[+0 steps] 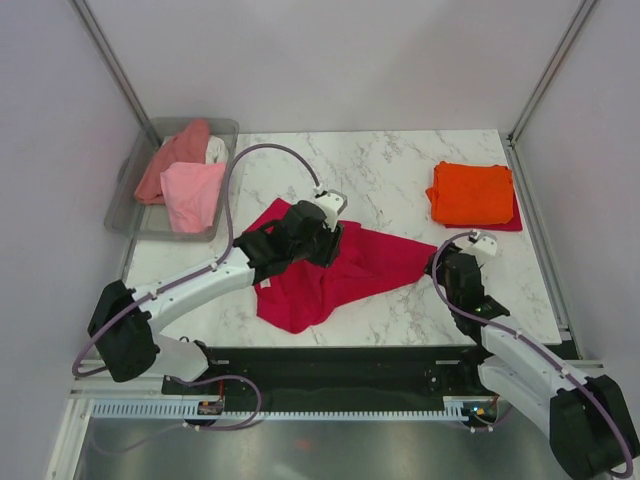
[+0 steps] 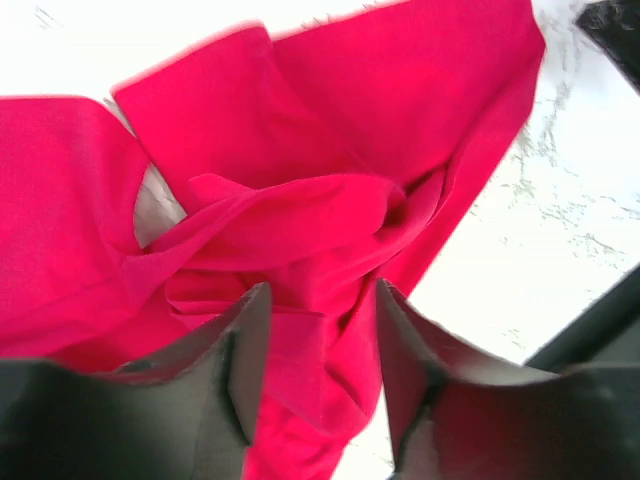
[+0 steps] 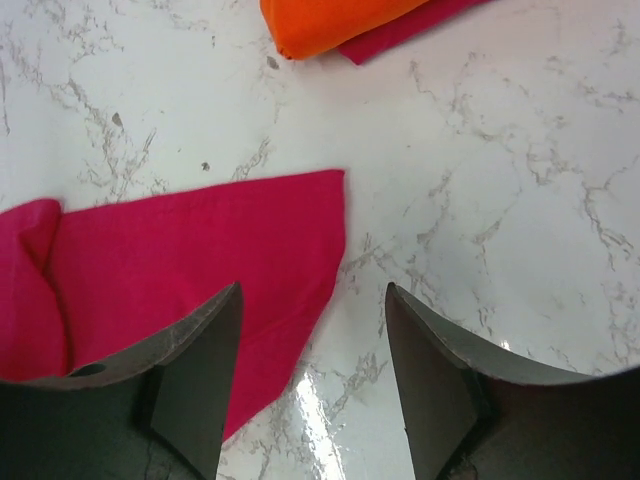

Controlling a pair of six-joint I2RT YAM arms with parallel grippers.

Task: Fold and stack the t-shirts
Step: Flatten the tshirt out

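Observation:
A crimson t-shirt (image 1: 375, 262) lies crumpled and partly spread in the middle of the marble table. My left gripper (image 1: 328, 238) hangs well above its bunched middle. In the left wrist view the left gripper (image 2: 323, 290) is open, with folds of the crimson t-shirt (image 2: 300, 130) under the jaws. My right gripper (image 1: 442, 266) is open at the shirt's right corner. In the right wrist view the right gripper (image 3: 313, 290) straddles the hem of the crimson t-shirt (image 3: 180, 260), touching nothing. A folded orange t-shirt (image 1: 472, 190) lies at the back right.
The orange t-shirt (image 3: 330, 20) rests on a folded dark red one (image 1: 515, 222). A clear grey bin (image 1: 122, 205) at the back left holds a light pink (image 1: 192, 192), a salmon (image 1: 175, 155) and a white (image 1: 216, 150) t-shirt. Frame posts stand at both back corners.

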